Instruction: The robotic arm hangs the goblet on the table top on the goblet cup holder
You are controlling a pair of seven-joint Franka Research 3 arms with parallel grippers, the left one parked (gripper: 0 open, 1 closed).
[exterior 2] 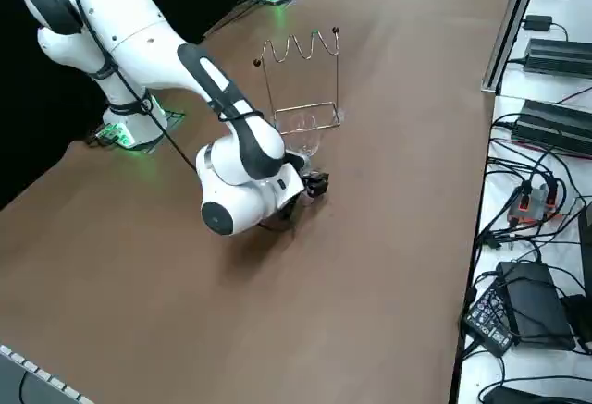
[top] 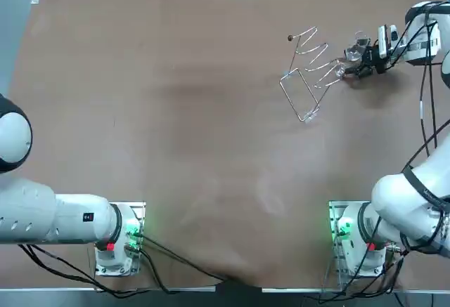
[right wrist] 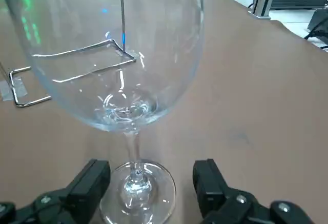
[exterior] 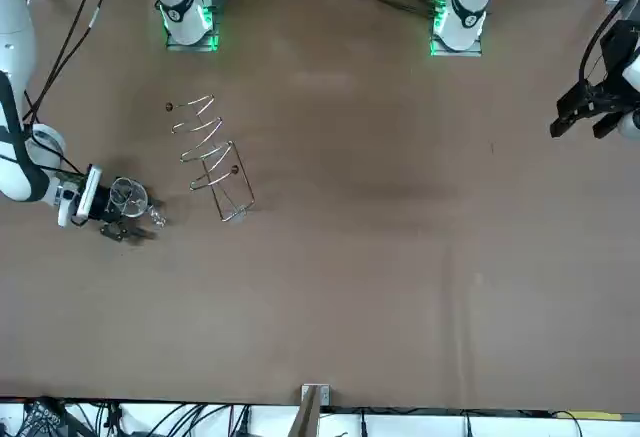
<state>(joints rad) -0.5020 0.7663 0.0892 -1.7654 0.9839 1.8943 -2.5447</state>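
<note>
A clear goblet (right wrist: 118,55) stands upright on the brown table, also in the top view (top: 359,46) and the front view (exterior: 128,196). My right gripper (right wrist: 151,183) is low at the table, open, with one black finger on each side of the goblet's foot and stem, not touching the stem. That gripper (top: 356,61) sits at the far right of the table. The wire goblet holder (top: 308,75) stands just beside the goblet, toward the table's middle, with a zigzag top rail and a rectangular base (right wrist: 77,65). Nothing hangs on the holder (exterior 2: 303,80).
The table's right edge (exterior 2: 481,145) lies close to the goblet, with power bricks and cables (exterior 2: 546,127) on a white bench beyond it. My right arm's white wrist (exterior 2: 245,182) hangs low over the table behind the gripper.
</note>
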